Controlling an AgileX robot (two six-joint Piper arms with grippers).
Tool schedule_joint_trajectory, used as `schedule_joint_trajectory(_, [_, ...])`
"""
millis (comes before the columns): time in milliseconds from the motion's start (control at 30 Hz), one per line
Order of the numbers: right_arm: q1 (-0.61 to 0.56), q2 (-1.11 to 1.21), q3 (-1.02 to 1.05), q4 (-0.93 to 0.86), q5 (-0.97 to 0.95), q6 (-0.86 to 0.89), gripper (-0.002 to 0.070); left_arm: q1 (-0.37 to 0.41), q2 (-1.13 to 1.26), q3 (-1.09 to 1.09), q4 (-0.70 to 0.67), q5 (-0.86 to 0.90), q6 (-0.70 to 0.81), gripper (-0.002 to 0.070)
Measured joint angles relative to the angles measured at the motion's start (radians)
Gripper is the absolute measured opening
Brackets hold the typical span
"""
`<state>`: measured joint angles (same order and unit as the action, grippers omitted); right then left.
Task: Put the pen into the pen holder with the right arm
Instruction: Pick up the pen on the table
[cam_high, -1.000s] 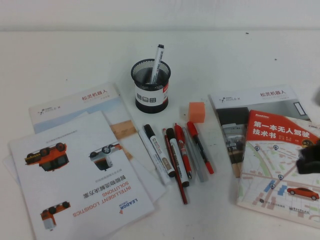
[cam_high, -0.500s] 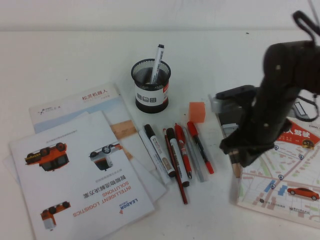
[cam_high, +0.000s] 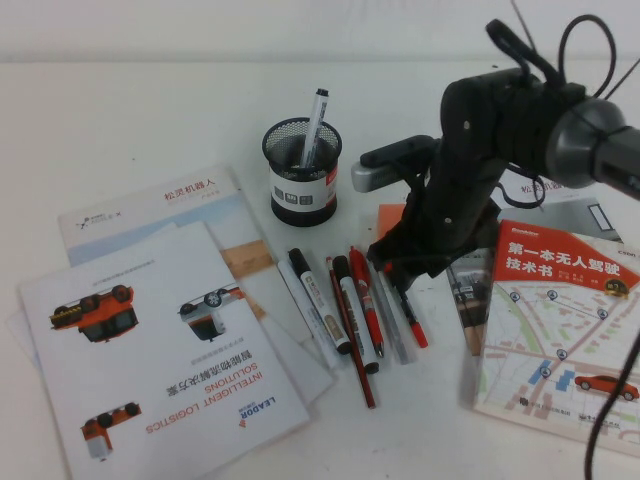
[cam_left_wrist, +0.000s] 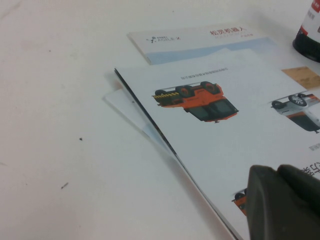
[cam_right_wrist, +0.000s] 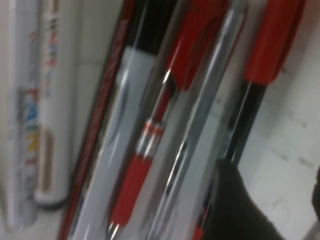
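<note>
My right gripper (cam_high: 400, 268) low over pen (cam_high: 404, 300) at right edge of pen row, fingers apart, nothing gripped. Pen's long axis runs away from me, cap toward pen holder (cam_high: 302, 170). Left gripper (cam_left_wrist: 285, 202) parked over brochure (cam_left_wrist: 225, 145); cannot tell its opening.

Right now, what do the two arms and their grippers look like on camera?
The right arm is glossy black with rounded joint housings, a silver-grey module on its wrist and thin black cables looping over it. Its right gripper, above the row of pens, is black. Only a dark, matte, rounded part of the left gripper shows, over the brochures. No markings are visible on either.
</note>
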<state>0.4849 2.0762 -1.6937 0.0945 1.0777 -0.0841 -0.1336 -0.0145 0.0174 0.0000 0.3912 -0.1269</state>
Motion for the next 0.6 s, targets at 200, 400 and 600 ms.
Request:
schedule_joint_trajectory(200, [0.000,0.082,-0.055,-0.018,0.000,0.030,0.0318,0.000,0.000,0.000,0.000,0.000,0.000,-0.0002])
schedule_joint_trajectory(400, [0.000,0.104,-0.062,-0.008,-0.002,0.033,0.0318,0.000,0.000,0.000,0.000,0.000,0.000,-0.0003])
schedule_joint_trajectory(600, [0.007,0.107,-0.062,0.008,-0.023,0.033,0.0158,0.000,0.000,0.000,0.000,0.000,0.000,-0.0002])
